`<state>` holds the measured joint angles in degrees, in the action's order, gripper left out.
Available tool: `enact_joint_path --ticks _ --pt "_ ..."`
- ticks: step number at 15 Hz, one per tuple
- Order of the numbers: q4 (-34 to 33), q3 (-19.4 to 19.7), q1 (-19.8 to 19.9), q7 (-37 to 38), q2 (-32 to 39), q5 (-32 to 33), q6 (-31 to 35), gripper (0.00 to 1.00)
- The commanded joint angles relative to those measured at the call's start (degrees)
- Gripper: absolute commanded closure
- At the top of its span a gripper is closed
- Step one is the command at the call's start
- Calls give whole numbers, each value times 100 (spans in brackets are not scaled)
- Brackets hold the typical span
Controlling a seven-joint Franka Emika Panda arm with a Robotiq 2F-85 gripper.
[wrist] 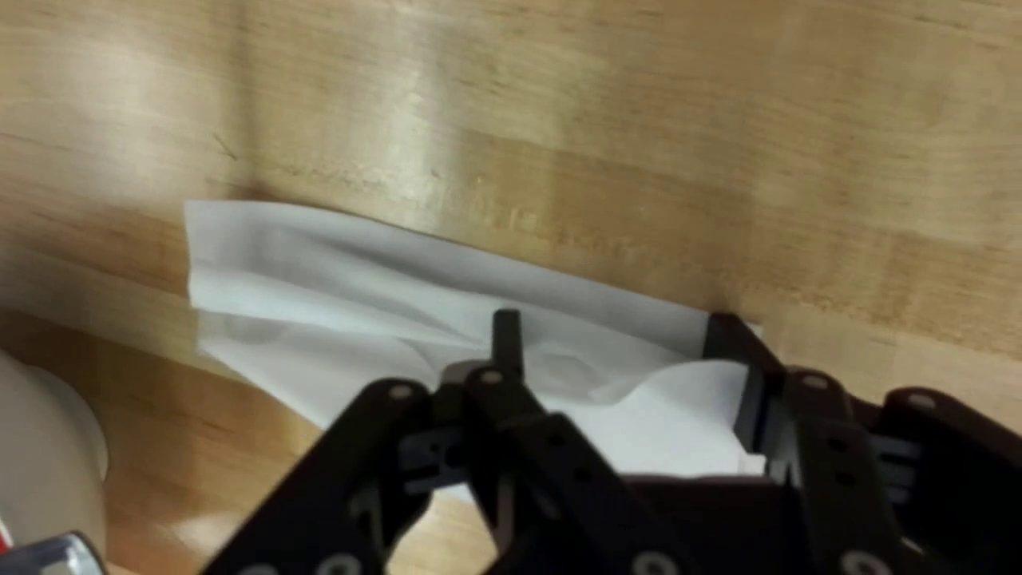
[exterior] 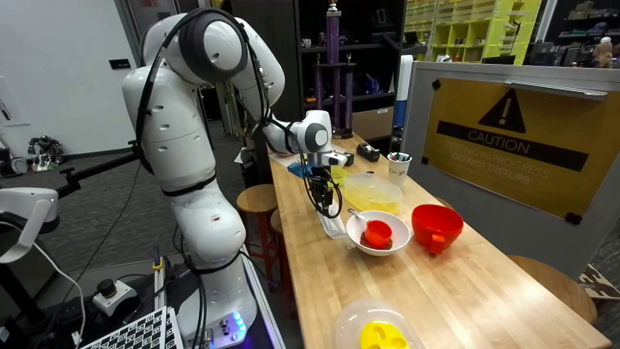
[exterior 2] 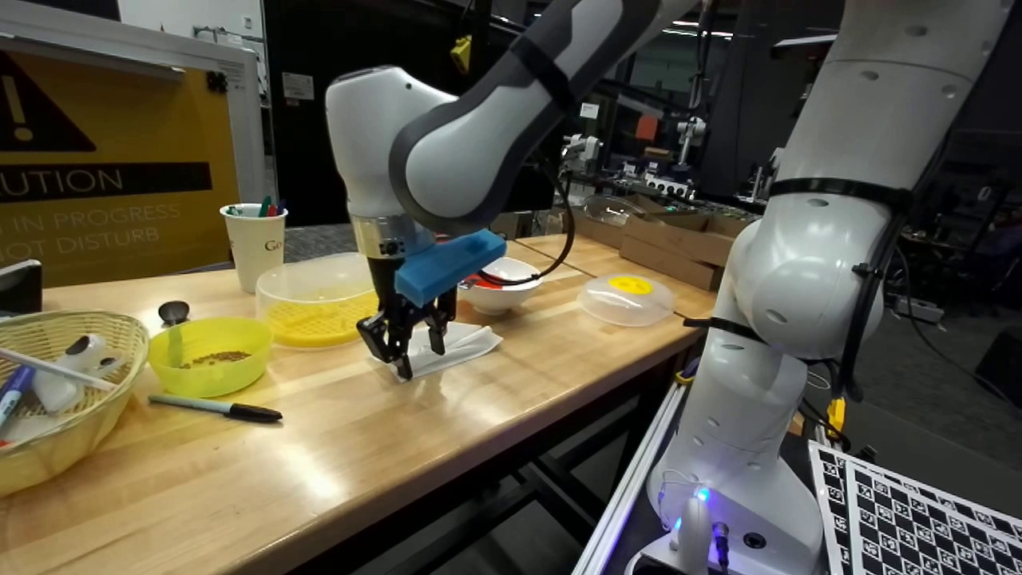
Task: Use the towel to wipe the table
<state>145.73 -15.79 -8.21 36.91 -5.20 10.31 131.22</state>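
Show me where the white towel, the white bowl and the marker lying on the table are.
White towel [wrist: 443,313], in the wrist view: on its creased middle.
White bowl [exterior: 401,232], in an exterior view: on its bare inner wall.
Marker [exterior 2: 209,406], in an exterior view: on its pale barrel.

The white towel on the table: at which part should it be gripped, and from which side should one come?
Probably by the curled fold of the towel, coming straight down from above. The towel lies low on the table, but this fold appears to rise between the open fingers, so closing them should gather it.
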Motion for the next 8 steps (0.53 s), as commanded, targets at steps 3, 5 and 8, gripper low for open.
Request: enact_joint_path --ticks 3,5,8 --pt "-55 94 -83 33 19 -81 14 86" --pt "-54 107 -82 24 12 -100 25 99" --pt "-44 124 -85 8 -11 -161 19 100"
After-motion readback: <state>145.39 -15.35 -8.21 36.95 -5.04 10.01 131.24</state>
